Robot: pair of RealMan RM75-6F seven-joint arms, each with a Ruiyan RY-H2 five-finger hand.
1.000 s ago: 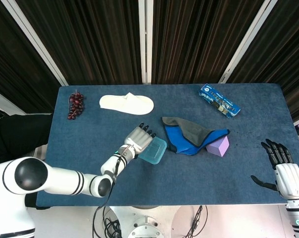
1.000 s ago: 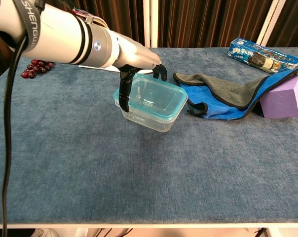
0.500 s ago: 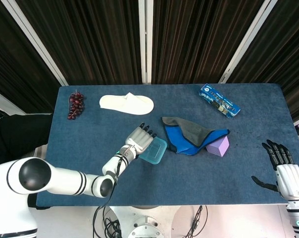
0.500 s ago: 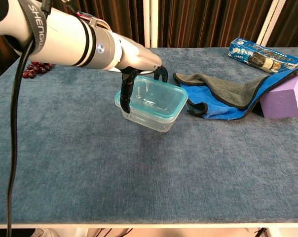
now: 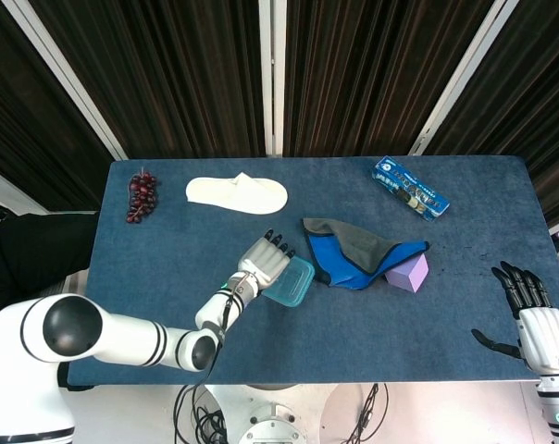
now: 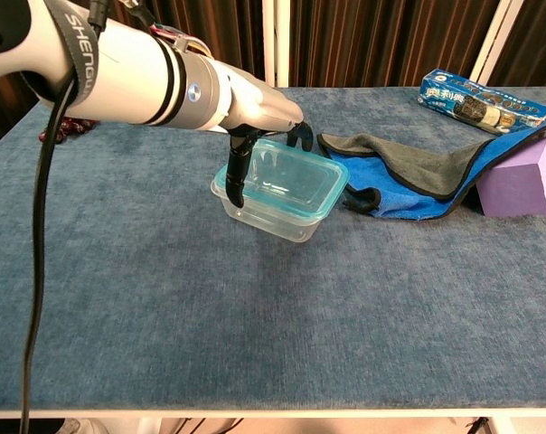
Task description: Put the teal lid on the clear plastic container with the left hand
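The teal lid (image 6: 291, 177) (image 5: 290, 280) lies on top of the clear plastic container (image 6: 271, 215) in the middle of the table, tilted slightly and shifted toward the right. My left hand (image 6: 255, 116) (image 5: 262, 262) reaches over the lid's far left side, its dark fingertips (image 6: 239, 185) curled down over the lid's left rim and touching it. Far off at the table's right front, my right hand (image 5: 531, 319) stays with its fingers spread and nothing in it.
A blue and grey cloth (image 6: 416, 176) lies just right of the container, with a purple block (image 6: 519, 178) under its right edge. A blue snack packet (image 6: 477, 101) sits at the back right. Grapes (image 5: 142, 196) and a white slipper (image 5: 237, 193) lie at the back left.
My left hand has slid the lid a little to the right over the container, and the fingers have moved along with it. The right hand has barely moved.
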